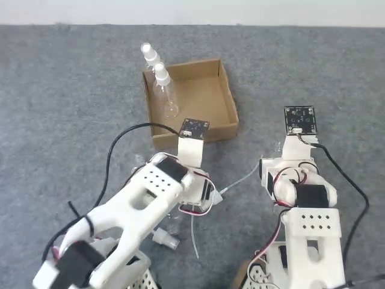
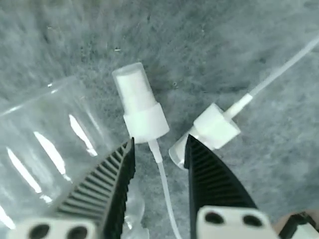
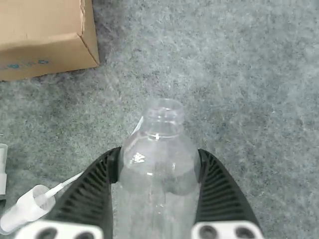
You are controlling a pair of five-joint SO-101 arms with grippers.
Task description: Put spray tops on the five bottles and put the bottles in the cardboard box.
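Observation:
My left gripper (image 2: 160, 142) is open and low over the grey mat, its jaws either side of the thin tube of a white spray top (image 2: 142, 112). A second spray top (image 2: 214, 127) lies just beside one finger, and a clear uncapped bottle (image 2: 45, 144) lies on the other side. My right gripper (image 3: 159, 154) is shut on a clear bottle (image 3: 159, 144) with an open neck, held near the cardboard box (image 3: 45, 35). In the high view the box (image 1: 225, 96) holds a bottle with a spray top (image 1: 165, 90), and another capped bottle (image 1: 149, 57) stands at its far left corner.
A loose spray top (image 3: 27, 209) with its tube lies on the mat between the two arms, seen from above as the spray top (image 1: 218, 195). Another small bottle part (image 1: 165, 238) lies under the left arm. A black cable (image 1: 114, 150) loops over the mat left of the box.

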